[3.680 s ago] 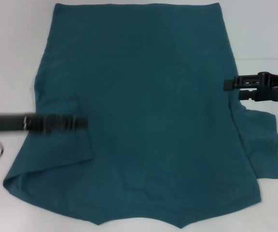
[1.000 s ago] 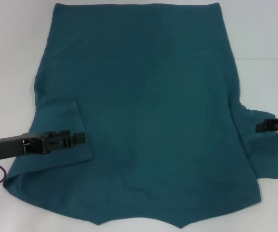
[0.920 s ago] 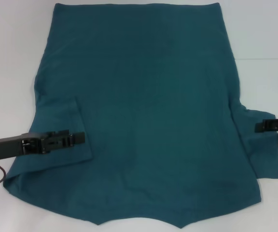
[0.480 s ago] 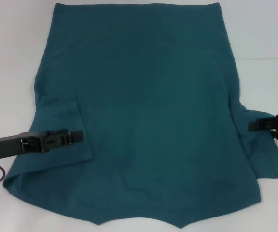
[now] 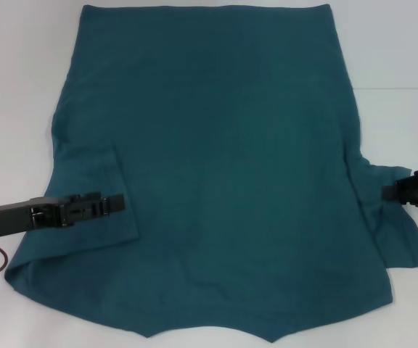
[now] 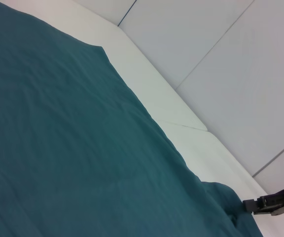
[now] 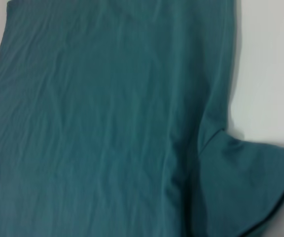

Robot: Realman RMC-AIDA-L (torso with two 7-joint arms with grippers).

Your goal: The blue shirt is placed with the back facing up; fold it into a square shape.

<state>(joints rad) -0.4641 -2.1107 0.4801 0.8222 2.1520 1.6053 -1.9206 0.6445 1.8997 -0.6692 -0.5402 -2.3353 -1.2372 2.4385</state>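
Lying flat, the soft, floppy shirt [image 5: 216, 167] is best pinched at its sleeves; the left gripper holds nothing, and the right one is closing at the right sleeve.

A large blue shirt [image 5: 216, 167] lies flat across most of the white table [image 5: 20, 72] in the head view, spreading from the top edge to the bottom edge. Bare table shows as a strip down the left side and a wider strip down the right, both partly blocked by the arms. The left gripper [image 5: 115, 204] reaches in from the lower left, low over the folded left sleeve, blocking that lane. The right gripper [image 5: 392, 192] enters at the right edge, over the spread right sleeve. The middle of the shirt, between the two grippers, has nothing standing on it.
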